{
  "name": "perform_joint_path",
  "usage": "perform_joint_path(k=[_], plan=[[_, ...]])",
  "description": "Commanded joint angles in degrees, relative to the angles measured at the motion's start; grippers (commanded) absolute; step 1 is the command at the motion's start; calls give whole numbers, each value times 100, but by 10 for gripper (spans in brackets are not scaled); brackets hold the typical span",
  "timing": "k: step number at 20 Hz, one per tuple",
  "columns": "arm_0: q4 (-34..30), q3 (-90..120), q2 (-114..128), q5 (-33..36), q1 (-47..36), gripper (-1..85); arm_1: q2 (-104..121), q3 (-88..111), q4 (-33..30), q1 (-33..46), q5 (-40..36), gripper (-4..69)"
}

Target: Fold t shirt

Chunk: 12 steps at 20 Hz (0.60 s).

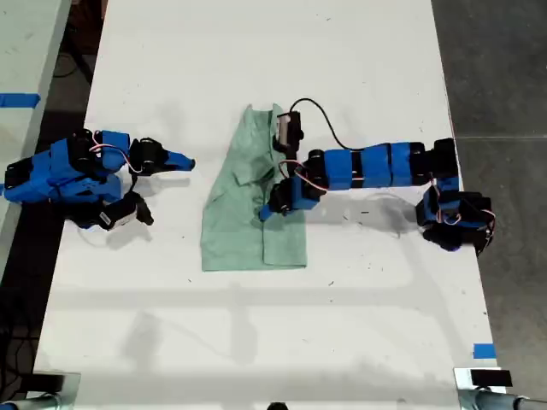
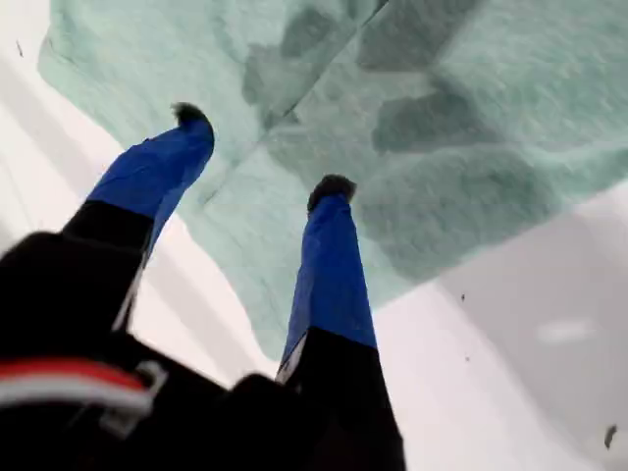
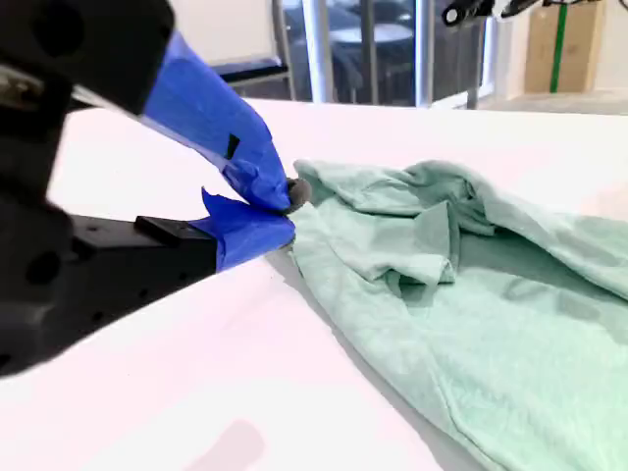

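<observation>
The pale mint-green t shirt (image 1: 235,224) lies rumpled and partly folded over itself in the middle of the white table (image 1: 359,325). My first gripper (image 1: 270,207) reaches in from the exterior view's right and hovers open just over the t shirt (image 2: 442,147), its two blue fingers (image 2: 332,255) apart with nothing between them. My second gripper (image 1: 186,161) rests at the exterior view's left, a short gap from the cloth's edge. In the second wrist view, my second gripper (image 3: 289,196) is shut on nothing, beside the bunched t shirt (image 3: 471,294).
A blue tape mark (image 1: 483,350) sits near the table's front corner at the exterior view's right. Dark floor (image 1: 496,68) borders the table on that side. A second pale surface with blue tape (image 1: 19,100) lies past the table's edge at the exterior view's left.
</observation>
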Motion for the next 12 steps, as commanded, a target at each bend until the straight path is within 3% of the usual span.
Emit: perform_joint_path(k=[1, 4, 12], plan=[[44, -18, 44, 70, 70, -2, 1345, 396, 527, 141, 105, 14], [44, -18, 44, 70, 70, -2, 2733, 2250, 264, 272, 264, 14], [35, -18, 44, 70, 70, -2, 7629, 8569, -2268, 747, 439, 14]])
